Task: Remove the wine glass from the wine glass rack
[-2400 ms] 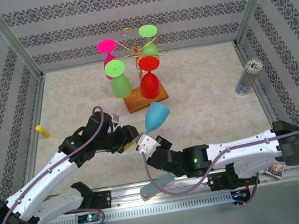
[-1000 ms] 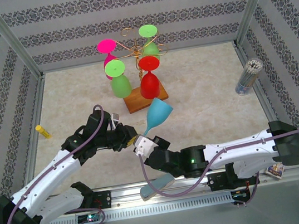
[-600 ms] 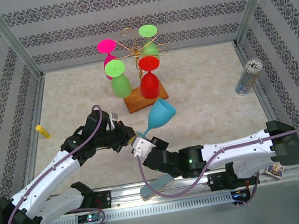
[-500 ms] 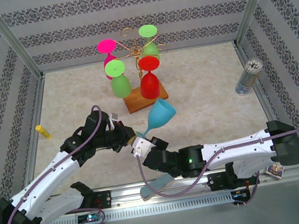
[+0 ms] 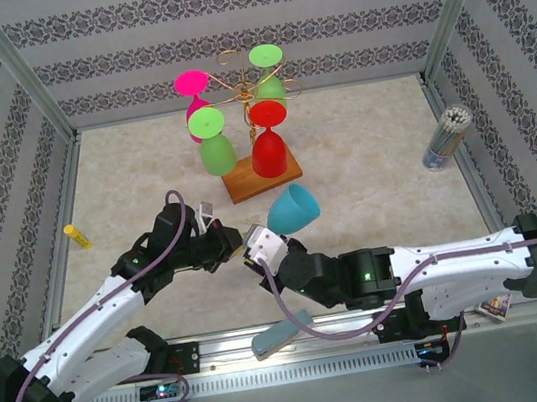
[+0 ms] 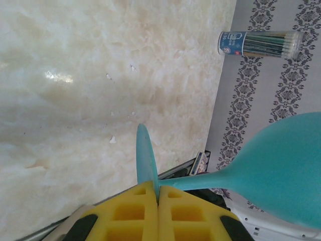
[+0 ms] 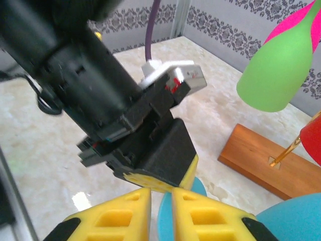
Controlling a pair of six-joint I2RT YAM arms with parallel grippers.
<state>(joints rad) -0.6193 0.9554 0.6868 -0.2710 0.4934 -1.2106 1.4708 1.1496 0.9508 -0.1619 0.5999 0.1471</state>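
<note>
Nearest me, in front of the wine glass rack (image 5: 243, 185), the left gripper (image 6: 158, 190) is clamped on the foot of a blue wine glass (image 5: 292, 208). Just beside it, the right gripper (image 7: 161, 193) has its fingers slightly parted. The blue glass is off the rack, its bowl close to the rack's wooden base. Farther back, 4 other glasses (image 5: 269, 150) hang on the rack.

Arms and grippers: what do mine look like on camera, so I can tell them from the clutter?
The left arm and right arm have white link shells, black joints and a small green light. A purple cable loops along each. The left gripper and right gripper have black bodies and yellow fingers with rectangular recesses.
</note>
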